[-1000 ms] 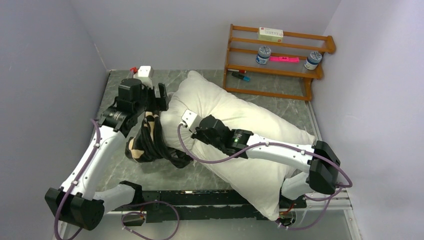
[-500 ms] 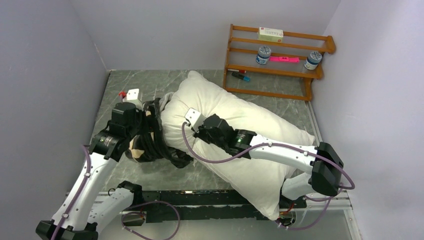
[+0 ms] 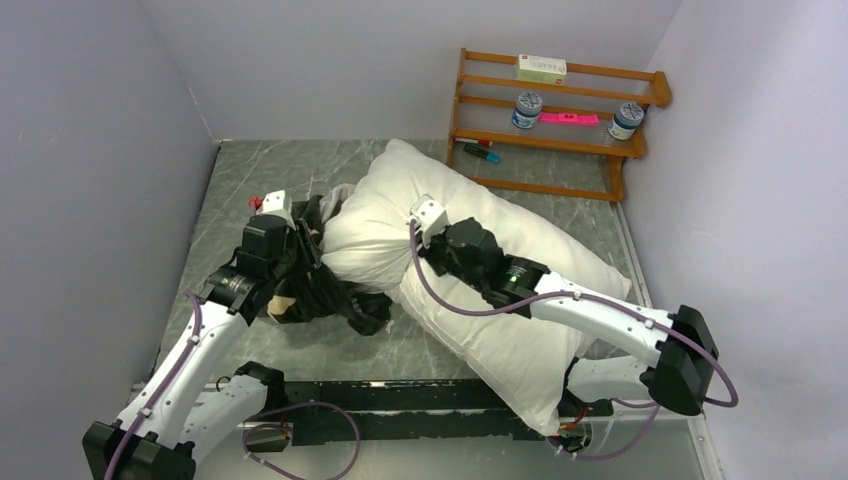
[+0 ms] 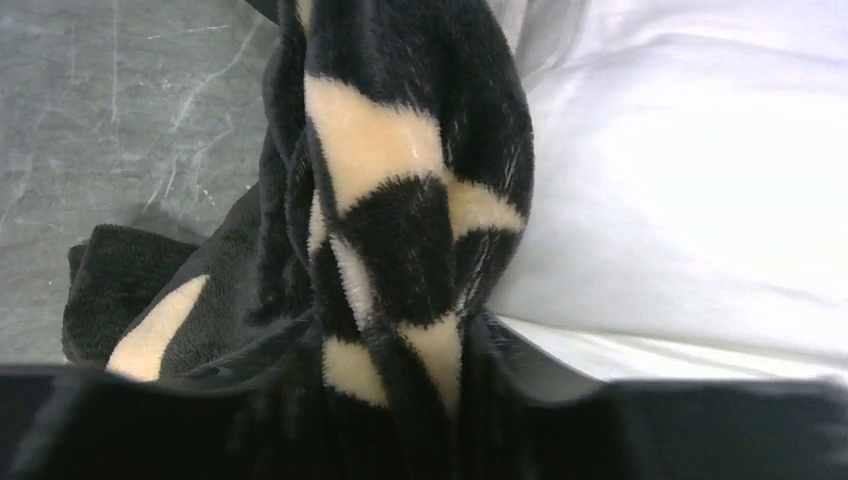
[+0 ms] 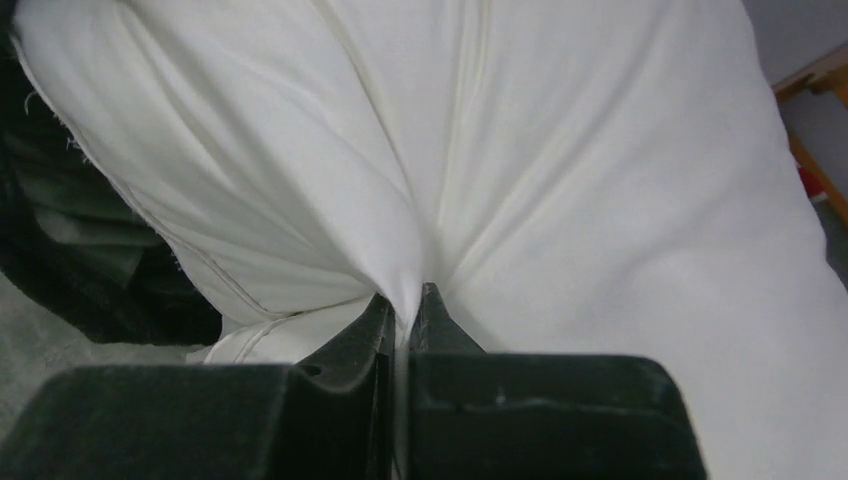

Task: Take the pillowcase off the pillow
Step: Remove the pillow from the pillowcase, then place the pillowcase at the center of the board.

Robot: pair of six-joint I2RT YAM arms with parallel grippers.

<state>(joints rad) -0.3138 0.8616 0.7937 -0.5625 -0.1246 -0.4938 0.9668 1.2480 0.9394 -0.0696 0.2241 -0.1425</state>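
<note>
- Plainly, the left gripper (image 4: pixel 400 400) is closing on a bunched fold of the pillowcase (image 4: pixel 400 200), and the right gripper (image 5: pixel 405 310) pinches a raised ridge of the pillow (image 5: pixel 600 200).
- I judge this the last stripping stage: the cover lies heaped at the pillow's left end on the table (image 3: pixel 240 180).
- The next move calls for the two arms to pull apart.
- The plush black-and-tan pile looks likely to cling, while the smooth white fabric puckers.

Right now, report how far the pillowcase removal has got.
Done: most of the pillow lies bare. In hand: left claw is closing on the bunched pillowcase, right claw pinches the pillow's fabric. Left: pull the pillowcase clear of the pillow's left end; whether it clings there is unclear.
</note>
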